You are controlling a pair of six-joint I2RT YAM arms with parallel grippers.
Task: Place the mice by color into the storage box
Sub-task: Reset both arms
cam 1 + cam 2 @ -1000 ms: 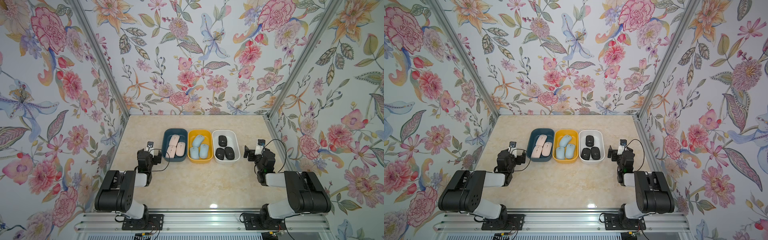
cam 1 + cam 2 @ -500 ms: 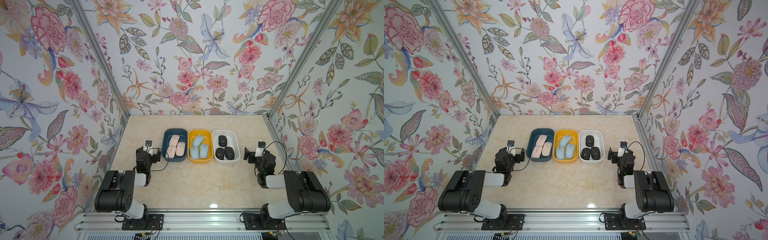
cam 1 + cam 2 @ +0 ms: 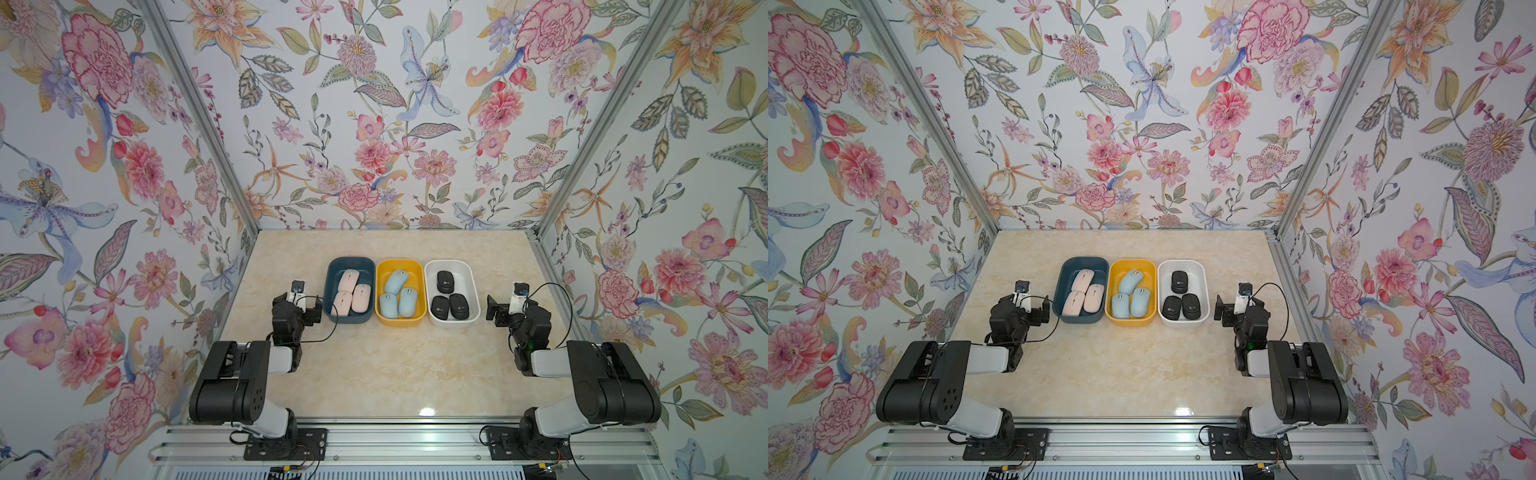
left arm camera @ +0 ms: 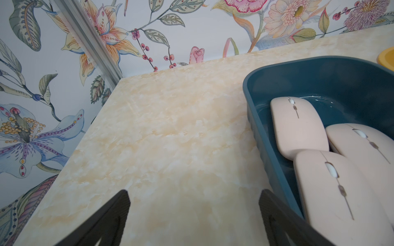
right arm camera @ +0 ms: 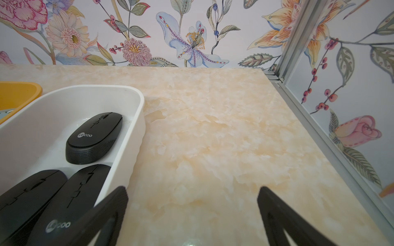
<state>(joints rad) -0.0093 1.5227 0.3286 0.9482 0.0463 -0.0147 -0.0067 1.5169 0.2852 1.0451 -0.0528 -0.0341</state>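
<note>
Three bins stand side by side, touching, in a row across the middle of the table (image 3: 374, 374): a blue bin (image 3: 349, 261) on the left, a yellow bin (image 3: 400, 262) in the middle and a white bin (image 3: 451, 263) on the right. All nine mice lie inside them, sorted by color. The three pink mice (image 3: 360, 297) are in the blue bin, two side by side at the near end and one farther back, pressed together. The three blue mice (image 3: 396, 281) are in the yellow bin, one tilted at the far end and two below it. The three black mice (image 3: 444, 281) are in the white bin, one alone at the far end and two side by side at the near end, each showing a round white logo. The left fingers (image 3: 316, 311) sit low over the table just beside the blue bin's left near corner, spread wide and holding nothing; in the left wrist view one finger (image 4: 283, 221) overlaps the bin's rim and bare table shows between the pair. The right fingers (image 3: 493, 306) sit just off the white bin's right side, likewise spread wide and empty; in the right wrist view one finger (image 5: 115, 202) overlaps the bin's near corner. Both arms are folded back near their bases at the table's front edge.
</note>
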